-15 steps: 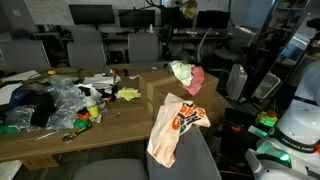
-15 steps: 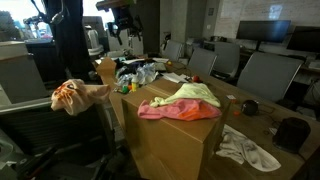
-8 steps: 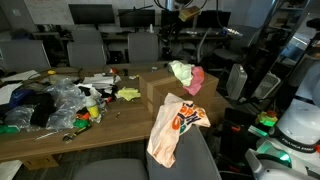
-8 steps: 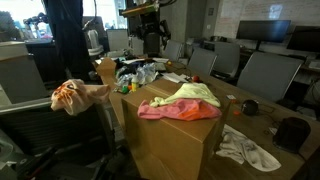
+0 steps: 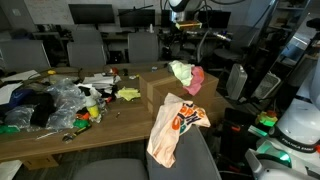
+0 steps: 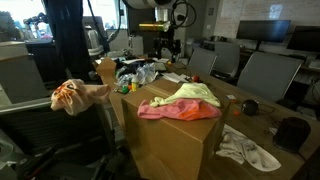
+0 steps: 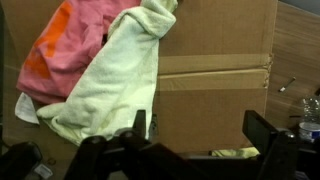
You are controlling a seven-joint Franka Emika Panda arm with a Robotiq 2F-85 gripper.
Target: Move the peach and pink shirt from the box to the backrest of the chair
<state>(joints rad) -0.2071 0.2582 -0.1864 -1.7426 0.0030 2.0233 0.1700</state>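
Arm [image 5: 182,8] nearer — pink shirt [image 7: 80,40] beyond fingers [image 7: 262,135]

My arm has swung sideways over the last second. In an exterior view my pincer [image 6: 166,42] started close beside the dark pillar, neared the middle of the background half a second ago, and now hangs further right, above the far, cluttered end of the desk [image 6: 262,128] and nearer the line of the box [image 6: 175,135]. In an exterior view the white wrist [image 5: 182,6] has slid right along the top edge of the picture (only a short way, and it is partly cut off there).
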